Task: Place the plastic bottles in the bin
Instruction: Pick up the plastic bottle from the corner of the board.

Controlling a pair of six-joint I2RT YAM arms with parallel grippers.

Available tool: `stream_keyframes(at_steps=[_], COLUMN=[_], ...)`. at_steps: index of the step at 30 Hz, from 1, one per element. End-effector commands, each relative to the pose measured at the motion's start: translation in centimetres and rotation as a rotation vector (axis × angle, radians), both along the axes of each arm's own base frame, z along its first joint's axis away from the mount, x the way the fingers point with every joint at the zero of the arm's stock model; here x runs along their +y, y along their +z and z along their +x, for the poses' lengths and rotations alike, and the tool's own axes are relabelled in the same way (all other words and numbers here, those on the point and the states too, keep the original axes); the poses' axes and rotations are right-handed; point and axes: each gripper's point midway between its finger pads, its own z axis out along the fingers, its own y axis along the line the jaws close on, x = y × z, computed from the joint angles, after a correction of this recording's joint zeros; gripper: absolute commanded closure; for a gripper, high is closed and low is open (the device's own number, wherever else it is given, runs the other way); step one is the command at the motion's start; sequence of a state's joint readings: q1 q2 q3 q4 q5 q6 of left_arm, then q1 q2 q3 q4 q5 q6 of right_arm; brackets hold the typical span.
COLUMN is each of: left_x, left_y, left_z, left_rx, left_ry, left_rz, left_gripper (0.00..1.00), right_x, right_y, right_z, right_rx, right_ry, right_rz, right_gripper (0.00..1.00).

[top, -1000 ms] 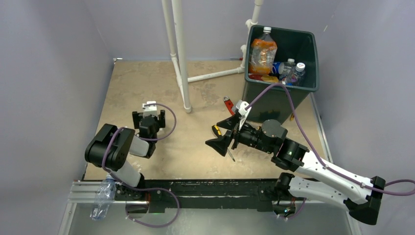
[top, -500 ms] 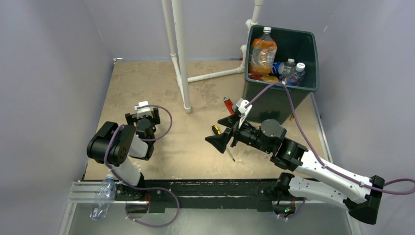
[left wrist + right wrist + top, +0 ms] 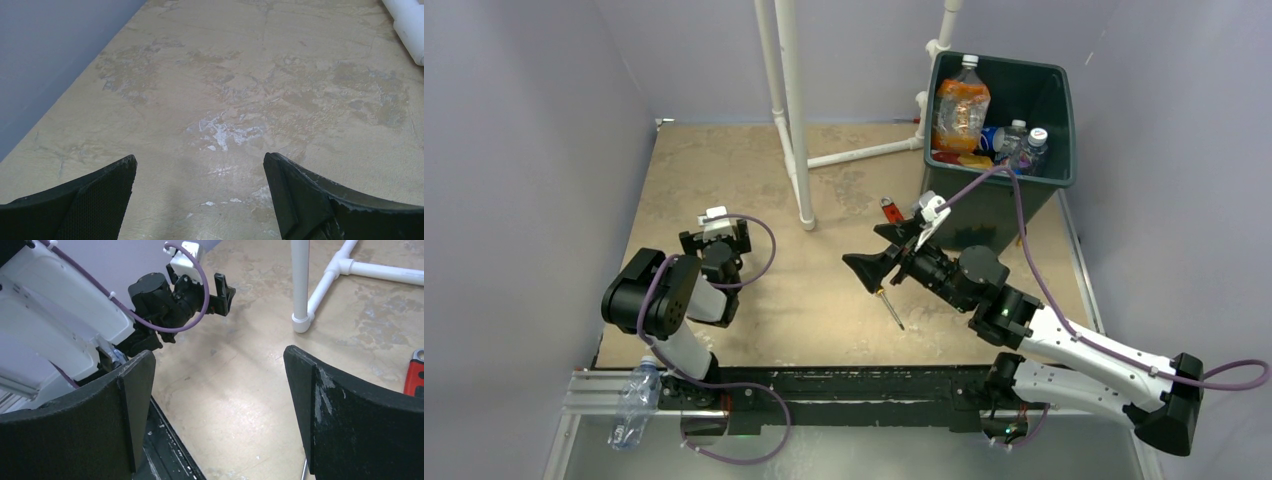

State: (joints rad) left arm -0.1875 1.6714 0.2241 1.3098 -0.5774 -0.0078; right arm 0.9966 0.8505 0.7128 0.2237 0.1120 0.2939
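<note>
Standing wide open with nothing between their fingers, the left hand (image 3: pixel 199 164) hung low and the right hand (image 3: pixel 217 352) hung high over a scuffed tan bench (image 3: pixel 724 170). The dark green bin (image 3: pixel 965 206) sat at the bench's far right corner. At least four plastic bottles showed inside it: one tall orange-tinted bottle (image 3: pixel 961 104) upright, one blue-labelled bottle (image 3: pixel 990 138) lying down, and two clear white-capped bottles (image 3: pixel 1015 142) side by side. Whatever lay deeper in the bin was hidden. A fifth, clear bottle (image 3: pixel 637 398) lay off the bench on the metal rail (image 3: pixel 589 392) at the near left corner, beside the left arm's base. One red-handled wrench (image 3: pixel 889 210) and one screwdriver (image 3: pixel 891 309) lay on the bench near the right hand. A white pipe frame (image 3: pixel 794 120) rose from mid-bench, and plain lavender-grey walls (image 3: pixel 534 150) closed in three sides.
</note>
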Motion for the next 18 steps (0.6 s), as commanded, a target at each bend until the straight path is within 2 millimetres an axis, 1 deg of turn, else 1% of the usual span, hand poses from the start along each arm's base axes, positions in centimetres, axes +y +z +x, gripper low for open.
stream_keyframes(at_steps=[1,9,14,18], left_x=[-0.1,-0.1,-0.1,-0.1], left_y=[1.5,1.6,1.6,1.5], left_z=[0.8,0.9,0.9,0.8], left_rx=[-0.074,-0.075,-0.077,-0.074], left_ry=[0.010,0.010,0.010,0.010], left_rz=[-0.032,-0.033,-0.033,-0.032], left_gripper=[0.01,0.01,0.01,0.01], right_x=[-0.6,-1.4,-1.9,-1.5], right_y=[3.6,3.7,2.5,1.2], right_z=[0.8,2.5,3.6,4.2], right_rx=[-0.067,-0.022,0.030,0.092], right_ry=[-0.059,-0.166,-0.241,-0.269], right_rz=[0.082,0.036,0.038,0.034], right_gripper=[0.01,0.01,0.01,0.01])
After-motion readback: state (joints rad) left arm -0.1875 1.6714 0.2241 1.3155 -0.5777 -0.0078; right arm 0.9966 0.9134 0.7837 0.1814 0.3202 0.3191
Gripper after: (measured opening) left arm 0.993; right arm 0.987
